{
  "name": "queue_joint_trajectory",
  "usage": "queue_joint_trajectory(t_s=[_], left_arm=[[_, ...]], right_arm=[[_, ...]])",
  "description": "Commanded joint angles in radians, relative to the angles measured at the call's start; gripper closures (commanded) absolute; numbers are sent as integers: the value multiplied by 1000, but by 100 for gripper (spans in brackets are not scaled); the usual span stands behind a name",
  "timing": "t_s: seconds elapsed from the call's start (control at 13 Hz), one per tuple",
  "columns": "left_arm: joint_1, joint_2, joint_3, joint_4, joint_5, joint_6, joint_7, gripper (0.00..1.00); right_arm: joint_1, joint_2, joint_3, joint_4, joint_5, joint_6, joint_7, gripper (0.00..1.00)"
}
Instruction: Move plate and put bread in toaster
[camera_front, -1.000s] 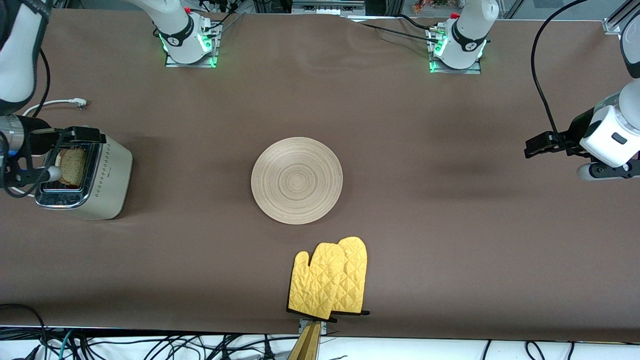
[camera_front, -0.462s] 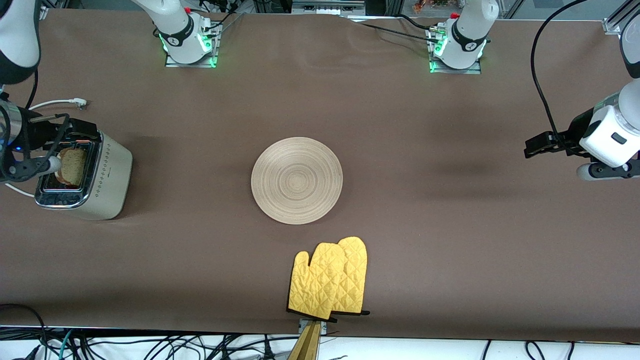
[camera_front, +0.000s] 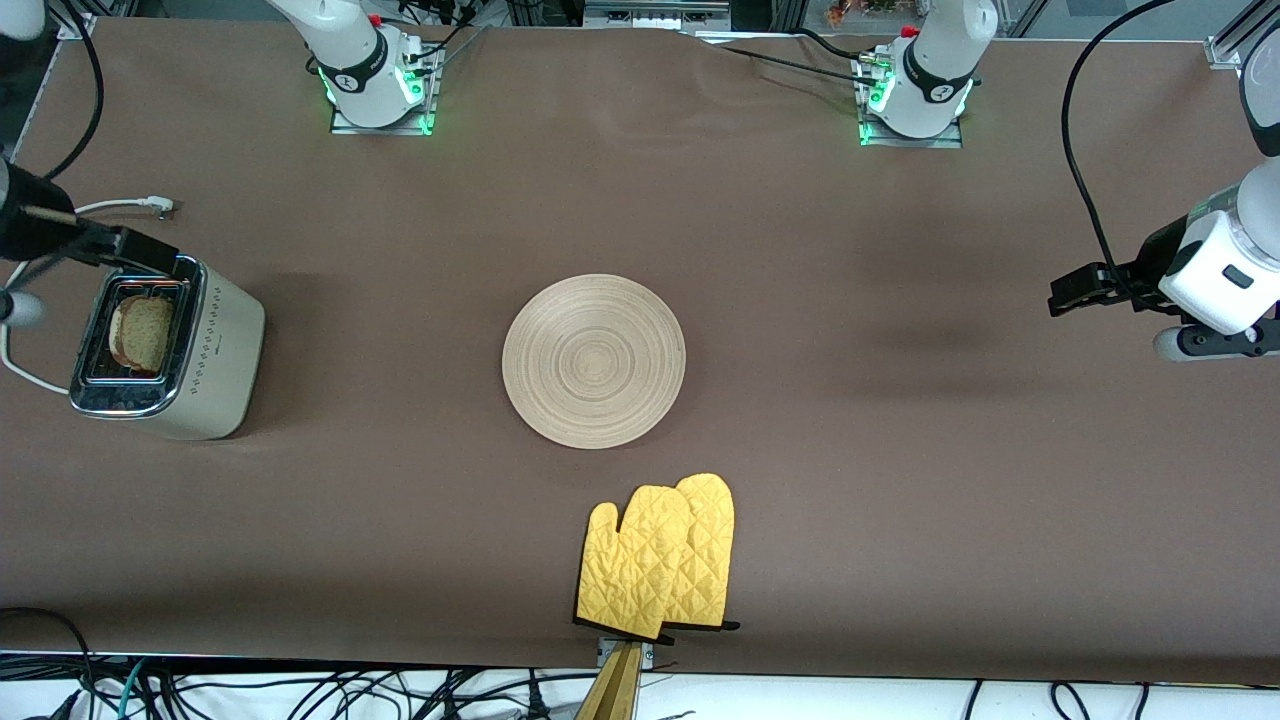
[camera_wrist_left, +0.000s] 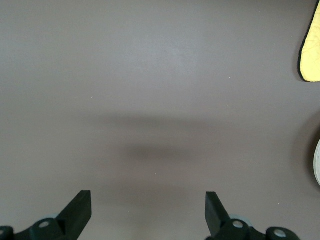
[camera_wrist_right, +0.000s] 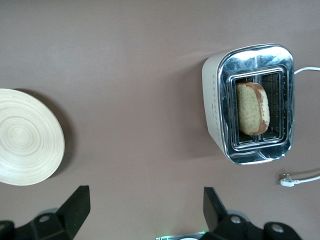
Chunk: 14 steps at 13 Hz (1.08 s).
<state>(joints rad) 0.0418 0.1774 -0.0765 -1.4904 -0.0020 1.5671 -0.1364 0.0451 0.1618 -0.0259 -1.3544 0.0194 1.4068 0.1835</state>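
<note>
We see the brown table (camera_front: 850, 420) filling the front view, with the plate (camera_front: 594, 360) lying flat at the middle of the frame. At the frame's middle-left edge stands the toaster (camera_front: 170, 360), and the bread (camera_front: 140, 332) sits tilted in one of its slots, its top edge showing. Low in the frame, below the plate, lie two yellow oven mitts (camera_front: 660, 560), overlapped. The right gripper (camera_wrist_right: 145, 212) hangs high over the table at the upper-left edge, fingers spread and empty. The left gripper (camera_wrist_left: 148, 212) waits at the middle-right edge over bare table, arm bent, fingers spread wide, holding nothing.
</note>
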Motion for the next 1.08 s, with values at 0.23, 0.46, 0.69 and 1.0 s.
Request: queue_joint_trajectory(t_s=[0.23, 0.46, 0.69, 1.0], left_arm=[[6, -15, -2, -8, -12, -1, 14, 0], [6, -15, -2, -10, -12, -1, 14, 0], [6, -15, -2, -8, -12, -1, 14, 0], [6, -15, -2, -8, -12, -1, 14, 0]], right_arm=[[-40, -82, 17, -123, -21, 20, -271, 0], [-40, -79, 15, -126, -27, 21, -271, 0], [-40, -71, 12, -115, -42, 15, -275, 0], [-42, -54, 11, -100, -45, 17, -280, 0]])
